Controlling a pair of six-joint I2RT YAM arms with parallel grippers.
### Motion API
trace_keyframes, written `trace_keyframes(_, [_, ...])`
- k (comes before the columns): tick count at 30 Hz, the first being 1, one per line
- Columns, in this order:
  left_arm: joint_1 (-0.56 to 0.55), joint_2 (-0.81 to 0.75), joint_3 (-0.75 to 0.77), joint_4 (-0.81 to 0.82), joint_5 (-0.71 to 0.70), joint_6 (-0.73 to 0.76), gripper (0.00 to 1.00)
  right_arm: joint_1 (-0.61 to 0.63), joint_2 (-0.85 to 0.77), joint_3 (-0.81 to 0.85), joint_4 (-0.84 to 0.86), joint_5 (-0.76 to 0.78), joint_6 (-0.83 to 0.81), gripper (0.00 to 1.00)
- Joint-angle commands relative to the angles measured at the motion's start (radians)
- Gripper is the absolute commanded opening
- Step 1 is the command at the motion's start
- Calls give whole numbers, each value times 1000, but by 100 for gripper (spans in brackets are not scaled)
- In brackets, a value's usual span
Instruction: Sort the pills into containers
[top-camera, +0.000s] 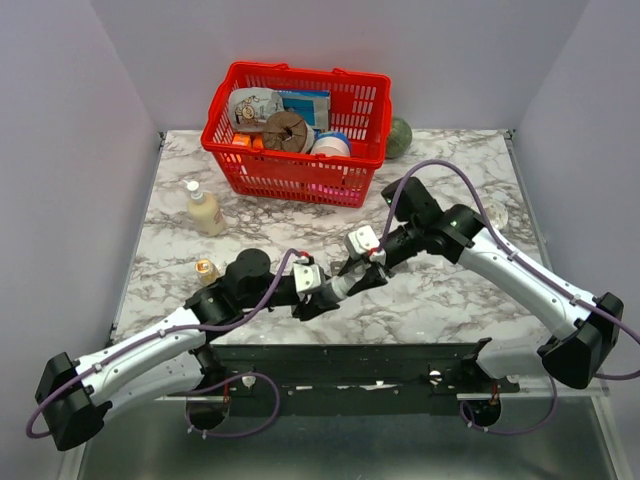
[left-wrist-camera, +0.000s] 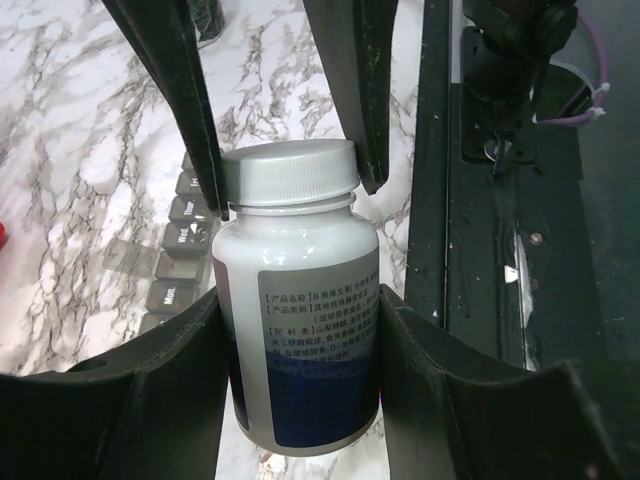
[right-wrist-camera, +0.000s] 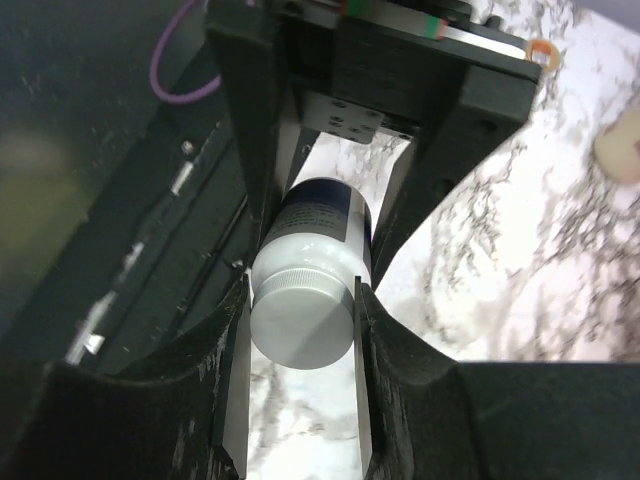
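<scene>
A white pill bottle with a blue-and-grey label hangs above the table, and my left gripper is shut on its body. The right gripper comes from the opposite side, its pads pressed against both sides of the bottle's white screw cap. In the top view the two grippers, left and right, meet at the table's front centre. The containers, a dark grey strip of small lidded compartments, lie on the marble behind the bottle, partly hidden by it. The pills themselves are out of view.
A red basket full of goods stands at the back, a green ball beside it. A cream squeeze bottle and a small amber bottle stand at the left. A black rail runs along the near edge.
</scene>
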Motion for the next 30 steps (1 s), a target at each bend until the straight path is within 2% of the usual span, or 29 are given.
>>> trace_keyframes(1, [33,-41,-36,-73,189,18,0,23,15,50,-148,37,-278,18])
trace_keyframes(4, [38,-63,-64,-30,179,-11,0,34,17,45,-114,32,-205,28])
trace_keyframes(7, [40,-61,-61,7,161,-23,0,34,12,25,-32,-44,-56,40])
trace_keyframes(8, [40,-61,-61,16,153,-29,0,34,11,16,-11,-75,9,41])
trace_keyframes(14, [40,-64,-67,89,147,-69,0,32,9,-6,59,-103,125,44])
trace_keyframes(15, [40,-64,-70,93,144,-72,0,32,9,-9,62,-103,137,48])
trace_keyframes(16, [40,-64,-72,96,142,-74,0,32,8,-9,72,-101,149,59])
trace_keyframes(18, [40,-68,-70,95,137,-75,0,32,5,-18,82,-89,183,69])
trace_keyframes(19, [40,-68,-70,90,136,-74,0,32,4,-20,92,-86,192,79])
trace_keyframes(21, [40,-77,-70,87,131,-75,0,32,-3,-18,102,-69,241,86])
trace_keyframes(25, [40,-91,-70,78,98,-75,0,17,-26,-6,180,-32,404,95])
trace_keyframes(27, [40,-95,-70,76,70,-83,0,8,-40,-4,229,32,572,100])
trace_keyframes(30, [40,-97,-63,70,-2,-106,0,-11,-52,-7,276,125,706,100])
